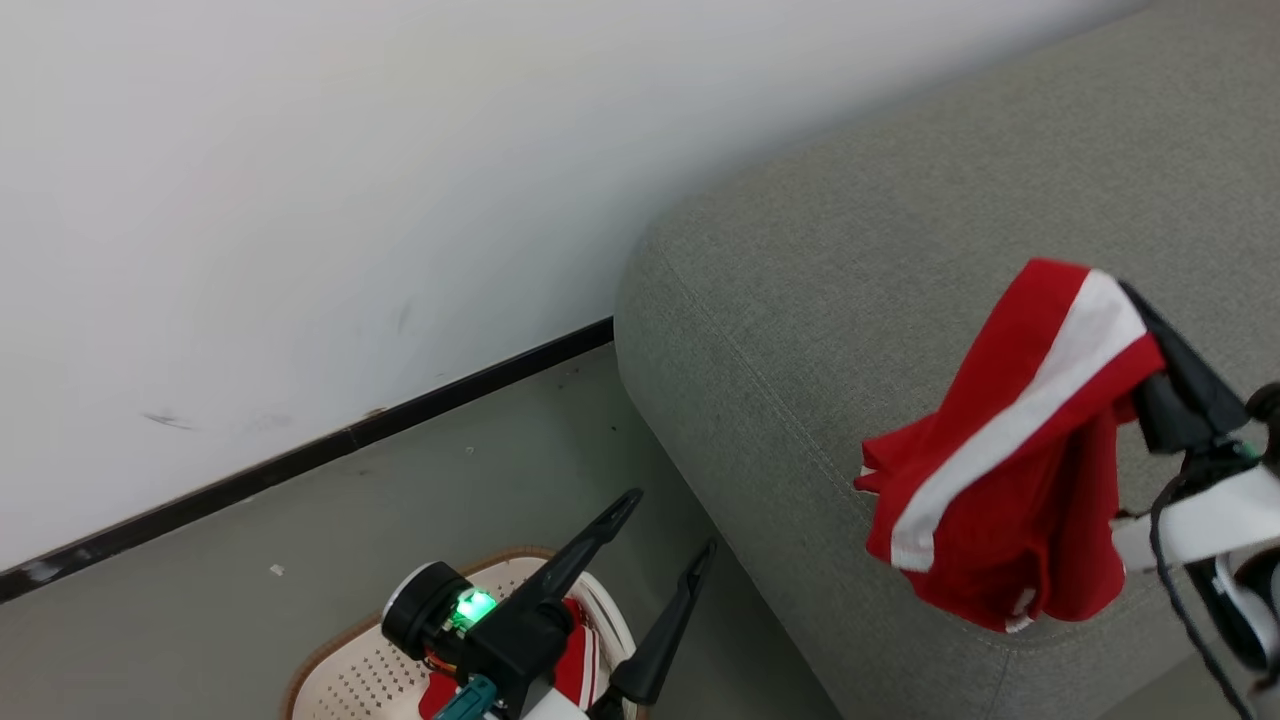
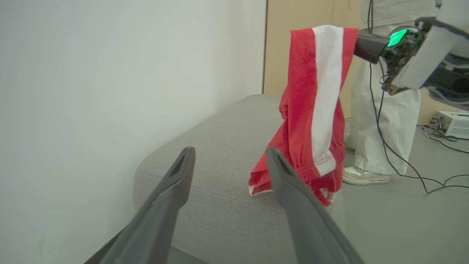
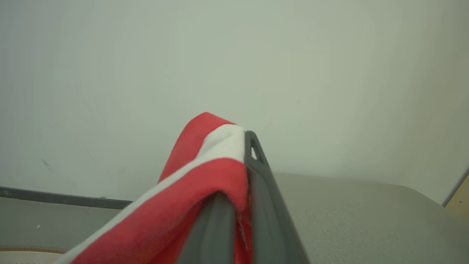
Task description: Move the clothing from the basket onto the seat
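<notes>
Hovering left gripper (image 1: 669, 522): fingers spread wide, holding nothing, pointing over the floor (image 1: 520, 450) strip beyond the basket (image 1: 375, 678).
Basket: on the floor, near the left edge of the seat (image 1: 850, 250); red clothing (image 1: 577, 662) lies inside.
Grey seat: broad top stretches back to the wall (image 1: 300, 200).
Hanging garment (image 1: 1010, 450): red, white-striped, over the seat's near edge; whether it touches the seat is unclear.
Clamping right gripper (image 1: 1152, 325): fingers closed tight on the garment's top fold.

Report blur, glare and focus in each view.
Head view: even soft light, sharp, a green lamp glowing by the left claw. Left wrist view: near fingers blurred, red garment crisp. Right wrist view: garment and fingers soft, wall hazy.
</notes>
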Controlling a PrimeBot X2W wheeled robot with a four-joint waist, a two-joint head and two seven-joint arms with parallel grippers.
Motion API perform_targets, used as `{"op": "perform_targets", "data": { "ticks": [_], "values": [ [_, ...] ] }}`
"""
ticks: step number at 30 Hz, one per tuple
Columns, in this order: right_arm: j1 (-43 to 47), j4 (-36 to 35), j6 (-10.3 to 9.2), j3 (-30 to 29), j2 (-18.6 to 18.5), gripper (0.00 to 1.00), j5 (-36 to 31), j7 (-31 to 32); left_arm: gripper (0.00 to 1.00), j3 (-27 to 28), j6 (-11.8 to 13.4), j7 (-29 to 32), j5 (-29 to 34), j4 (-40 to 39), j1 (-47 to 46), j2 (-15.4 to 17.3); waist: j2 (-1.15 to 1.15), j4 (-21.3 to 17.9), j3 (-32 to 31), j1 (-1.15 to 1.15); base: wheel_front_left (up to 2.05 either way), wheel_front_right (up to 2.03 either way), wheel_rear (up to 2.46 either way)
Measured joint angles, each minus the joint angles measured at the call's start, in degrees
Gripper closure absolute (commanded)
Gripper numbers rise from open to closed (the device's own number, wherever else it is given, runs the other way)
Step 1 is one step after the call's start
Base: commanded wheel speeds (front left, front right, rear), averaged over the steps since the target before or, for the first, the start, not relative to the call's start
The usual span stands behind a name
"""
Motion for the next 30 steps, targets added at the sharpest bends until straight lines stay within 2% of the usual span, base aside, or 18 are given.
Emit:
{"op": "perform_targets", "data": {
  "ticks": [8, 15, 23, 30],
  "values": [
    [-14.49, 4.66, 0.0, 0.94, -2.87, 1.0, 4.88, 1.65, 0.0, 1.9, 2.12, -0.05, 1.82, -1.48, -0.34, 1.32, 0.0, -0.94, 2.6, 0.0, 0.0, 0.0, 0.0],
    [-26.18, 11.6, 0.0, -2.65, -6.02, 1.0, 7.56, 3.94, 0.0, 2.05, 2.79, 0.31, 3.3, -3.33, -1.4, 2.59, 0.0, -0.34, 5.07, 0.0, 0.0, 0.0, 0.0],
    [-32.16, 20.37, 0.0, -7.51, -9.35, 1.0, 7.56, 4.56, 0.0, 0.82, 3.09, 1.34, 5.24, -5.52, -1.51, 3.15, 0.0, 1.62, 7.84, 0.0, 0.0, 0.0, 0.0],
    [-33.04, 26.03, 0.0, -12.22, -11.74, 1.0, 7.55, 3.66, 0.0, 0.01, 3.02, 2.45, 6.02, -6.94, -3.11, 3.49, 0.0, 3.61, 10.25, 0.0, 0.0, 0.0, 0.0]
  ]
}}
